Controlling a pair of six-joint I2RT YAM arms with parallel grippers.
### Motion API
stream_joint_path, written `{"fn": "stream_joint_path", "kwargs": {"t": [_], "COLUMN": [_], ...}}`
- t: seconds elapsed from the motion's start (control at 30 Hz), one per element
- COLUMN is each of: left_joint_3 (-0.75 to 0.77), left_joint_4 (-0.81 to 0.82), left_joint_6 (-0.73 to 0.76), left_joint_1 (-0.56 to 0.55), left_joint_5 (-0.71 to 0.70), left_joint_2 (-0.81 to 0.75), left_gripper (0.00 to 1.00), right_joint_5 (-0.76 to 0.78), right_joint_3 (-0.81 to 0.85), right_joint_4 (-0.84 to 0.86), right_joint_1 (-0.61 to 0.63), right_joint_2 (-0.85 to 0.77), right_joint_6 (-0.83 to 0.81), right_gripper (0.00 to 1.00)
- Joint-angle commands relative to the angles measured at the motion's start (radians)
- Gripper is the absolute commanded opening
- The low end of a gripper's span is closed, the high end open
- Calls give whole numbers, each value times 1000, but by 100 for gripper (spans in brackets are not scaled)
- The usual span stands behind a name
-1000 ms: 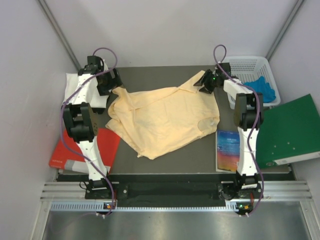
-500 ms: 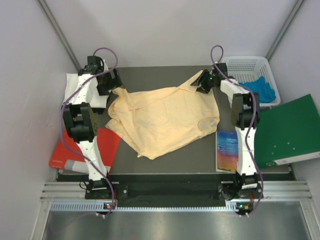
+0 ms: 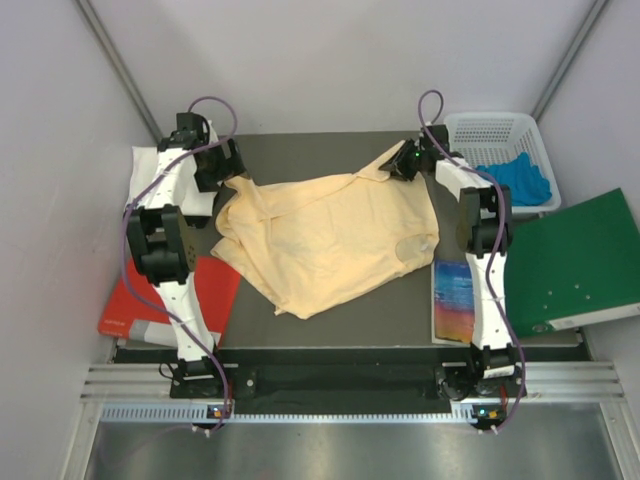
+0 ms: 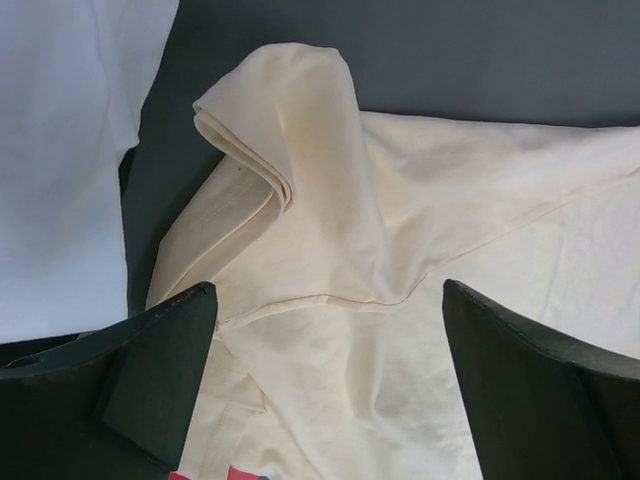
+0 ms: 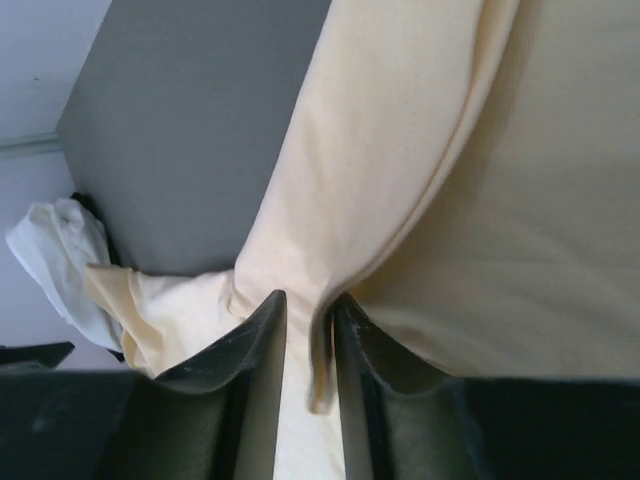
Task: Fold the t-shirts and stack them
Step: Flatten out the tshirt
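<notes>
The pale peach-yellow t-shirt (image 3: 330, 235) lies crumpled across the dark table (image 3: 300, 150). My right gripper (image 3: 401, 166) is closing on a fold of its far right corner; in the right wrist view (image 5: 310, 330) the cloth (image 5: 400, 150) is between the jaws. My left gripper (image 3: 228, 182) is open at the shirt's far left corner; in the left wrist view (image 4: 325, 330) its fingers (image 4: 160, 360) stand wide over the yellow cloth (image 4: 330, 240). The white t-shirt (image 3: 150, 175) lies at the far left, partly under the left arm, and shows in the left wrist view (image 4: 60, 150).
A white basket (image 3: 500, 140) with blue cloth (image 3: 525, 178) stands at the far right. A green folder (image 3: 580, 260) lies at the right, a colourful booklet (image 3: 455, 295) at the right arm, a red book (image 3: 165, 300) at the left front.
My right gripper has moved a little to the left and is now closing on the shirt's corner. The left arm has not moved.
</notes>
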Motion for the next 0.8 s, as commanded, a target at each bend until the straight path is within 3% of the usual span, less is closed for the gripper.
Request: {"fn": "stream_joint_path", "kwargs": {"t": [0.0, 0.03, 0.3, 0.47, 0.67, 0.77], "left_joint_3": [-8, -8, -98, -154, -167, -167], "left_joint_4": [2, -1, -6, -46, -34, -34], "left_joint_6": [26, 32, 46, 39, -4, -14], "left_joint_1": [-12, -15, -29, -32, -32, -32], "left_joint_5": [5, 6, 25, -7, -53, -87], "left_joint_2": [-46, -49, -88, -64, -38, -30], "left_gripper": [99, 99, 98, 75, 58, 56], "right_joint_5": [-15, -17, -3, -12, -22, -23], "right_joint_3": [57, 55, 42, 62, 62, 48], "right_joint_4": [22, 20, 36, 60, 60, 66], "right_joint_1": [15, 15, 10, -1, -5, -5], "right_joint_2": [17, 17, -24, -20, -20, -27], "right_joint_6": [23, 23, 24, 52, 49, 50], "right_gripper": [6, 0, 0, 0, 0, 0]}}
